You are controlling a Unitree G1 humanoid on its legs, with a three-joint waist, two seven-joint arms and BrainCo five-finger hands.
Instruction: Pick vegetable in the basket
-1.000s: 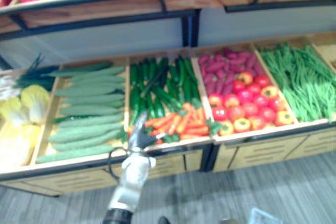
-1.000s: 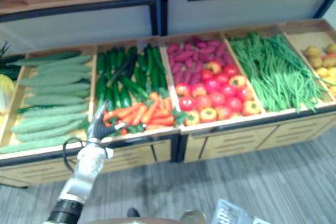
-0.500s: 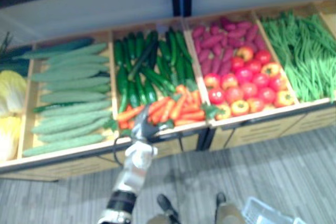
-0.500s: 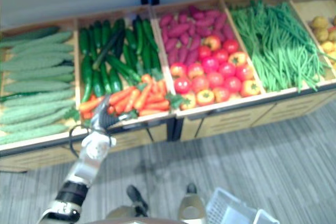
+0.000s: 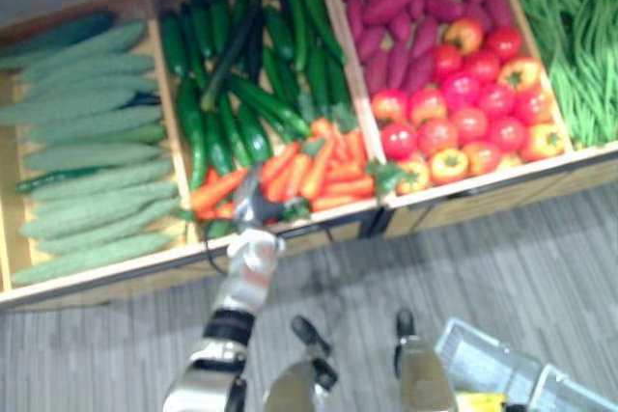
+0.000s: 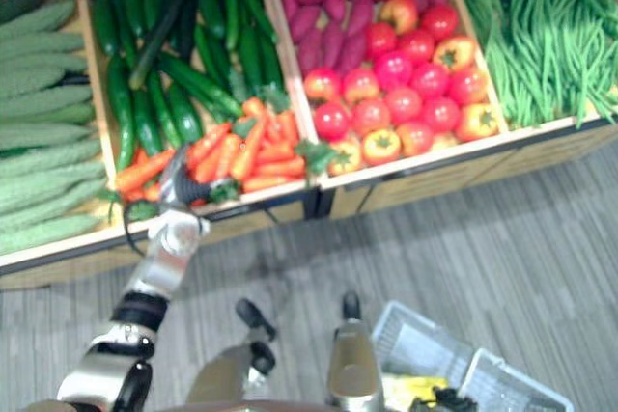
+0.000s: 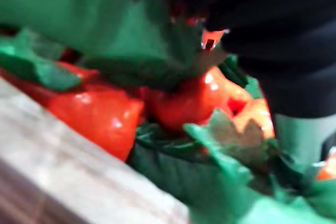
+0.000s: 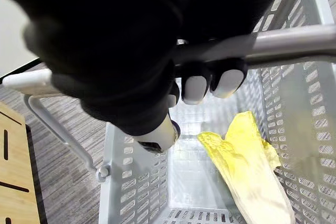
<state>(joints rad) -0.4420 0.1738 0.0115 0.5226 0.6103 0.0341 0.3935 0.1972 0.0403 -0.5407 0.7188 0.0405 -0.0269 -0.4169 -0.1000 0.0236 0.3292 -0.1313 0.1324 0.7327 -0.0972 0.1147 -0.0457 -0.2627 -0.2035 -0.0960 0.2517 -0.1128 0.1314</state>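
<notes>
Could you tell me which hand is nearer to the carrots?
The left hand, right at the carrots; the right hand grips the basket handle, far from them.

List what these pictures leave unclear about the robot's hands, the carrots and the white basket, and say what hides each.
1. Whether the left hand holds one of the orange carrots: too small in the eye views, and green leaves crowd the left wrist view.
2. The white slotted plastic basket: cut off by the eye views' bottom edge.
3. The yellow leafy vegetable inside: one end runs off the right wrist view.
4. The grey basket handle: partly covered by the right hand curled round it.
</notes>
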